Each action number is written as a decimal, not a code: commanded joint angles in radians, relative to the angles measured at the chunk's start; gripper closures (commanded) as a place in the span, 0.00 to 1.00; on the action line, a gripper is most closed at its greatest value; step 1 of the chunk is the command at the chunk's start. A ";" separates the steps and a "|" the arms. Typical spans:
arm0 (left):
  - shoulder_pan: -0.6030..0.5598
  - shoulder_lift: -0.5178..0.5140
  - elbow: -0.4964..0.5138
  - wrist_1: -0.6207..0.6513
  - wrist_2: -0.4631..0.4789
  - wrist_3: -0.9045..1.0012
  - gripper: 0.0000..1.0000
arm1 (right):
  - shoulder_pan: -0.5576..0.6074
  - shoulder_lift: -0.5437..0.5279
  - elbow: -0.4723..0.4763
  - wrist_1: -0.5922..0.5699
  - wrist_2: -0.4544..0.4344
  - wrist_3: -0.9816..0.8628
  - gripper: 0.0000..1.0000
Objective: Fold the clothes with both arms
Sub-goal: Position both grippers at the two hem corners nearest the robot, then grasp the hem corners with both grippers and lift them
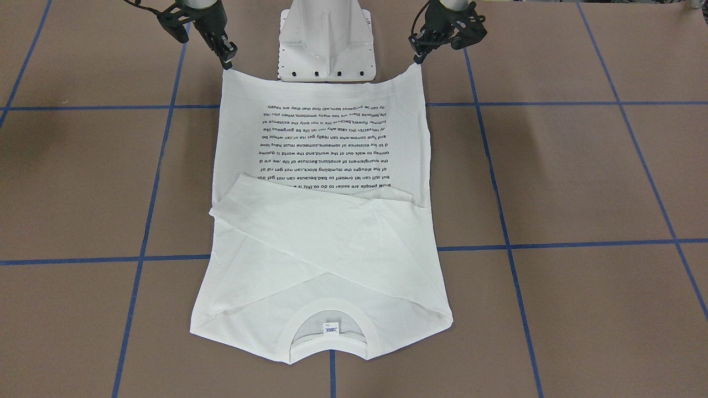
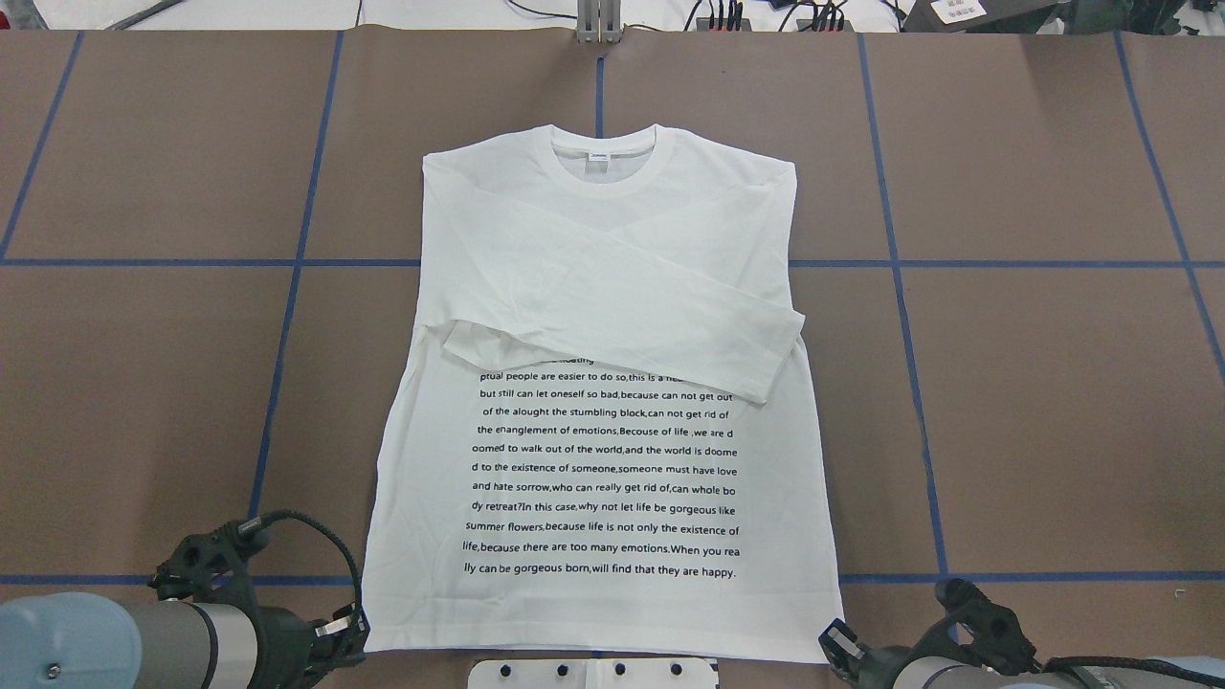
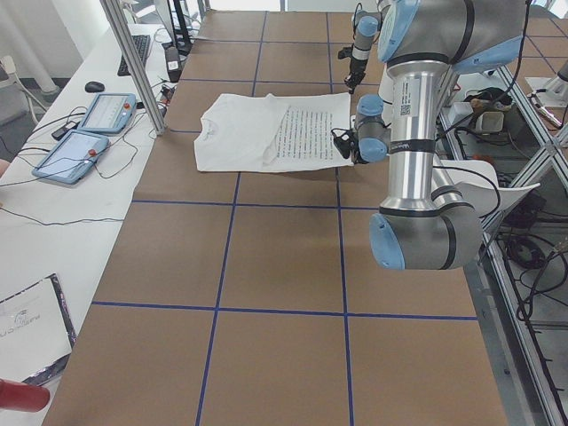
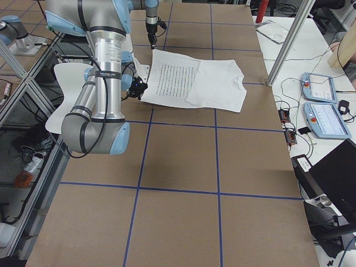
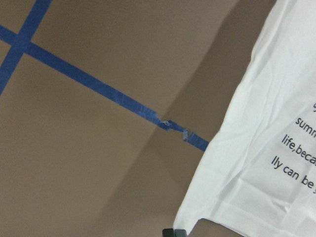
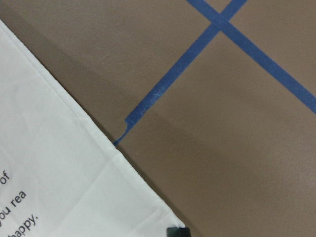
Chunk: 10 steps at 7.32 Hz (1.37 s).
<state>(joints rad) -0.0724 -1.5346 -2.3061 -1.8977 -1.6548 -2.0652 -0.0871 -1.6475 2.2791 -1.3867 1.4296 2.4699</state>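
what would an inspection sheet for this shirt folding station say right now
surface: brown table with a blue tape grid
job's things: white T-shirt lying flat, print up, sleeves crossed over the chest, collar away from the robot
clutter: nothing seen
grippers: left gripper and right gripper each at a hem corner, fingers seemingly pinching it
cables: black cable loops at the left wrist
surroundings: white pedestal by the hem; tablets on a side bench

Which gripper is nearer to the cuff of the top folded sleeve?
Right. The right gripper is at the shirt's hem corner nearest the cuff; the left gripper is at the far corner.
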 commanded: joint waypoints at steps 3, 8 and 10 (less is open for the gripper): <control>-0.030 -0.001 -0.090 0.023 -0.011 -0.001 1.00 | 0.010 -0.018 0.042 0.000 -0.005 0.000 1.00; -0.281 -0.111 -0.053 0.029 -0.089 0.161 1.00 | 0.428 0.003 0.135 -0.023 0.274 -0.159 1.00; -0.447 -0.186 0.032 0.029 -0.158 0.281 1.00 | 0.551 0.041 0.109 -0.025 0.343 -0.259 1.00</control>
<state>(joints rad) -0.4178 -1.6772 -2.3269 -1.8687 -1.7691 -1.8491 0.3805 -1.6305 2.4039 -1.4102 1.7222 2.2777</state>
